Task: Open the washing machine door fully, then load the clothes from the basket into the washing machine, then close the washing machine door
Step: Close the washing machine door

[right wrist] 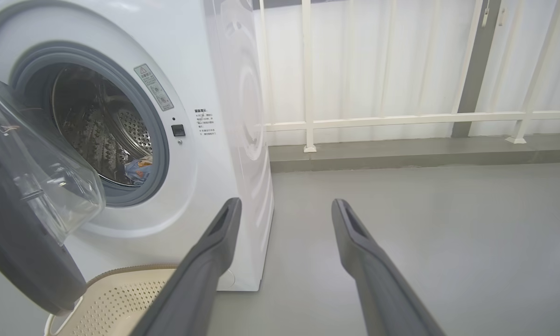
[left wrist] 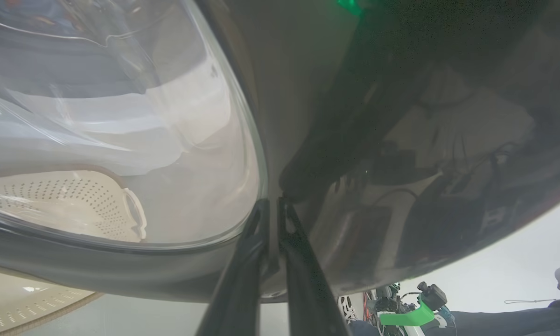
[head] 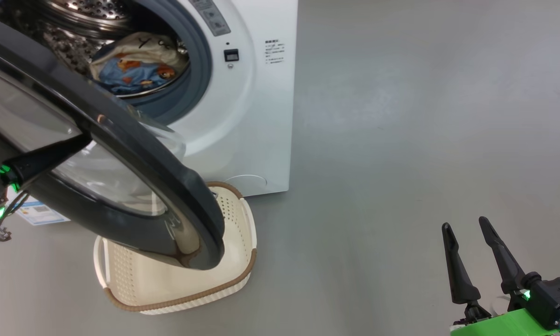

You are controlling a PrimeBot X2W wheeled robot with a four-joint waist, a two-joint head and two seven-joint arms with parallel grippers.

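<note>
Washing machine door: hung partly open over the basket, from 9 o'clock toward the middle of the head view; not yet shut.
Left gripper: fingers pinched together, holding nothing, tips against the door's glossy black rim beside the glass; likely placed to push.
Right gripper: at 5 o'clock, fingers spread wide, empty, well apart from everything.
Basket: on the floor at 7 o'clock; the visible part looked empty.
Washing machine: at 12 o'clock, drum mouth uncovered.
Clothes: both inside the drum at 11 o'clock; loading looked done.
Remaining: closing the door.
</note>
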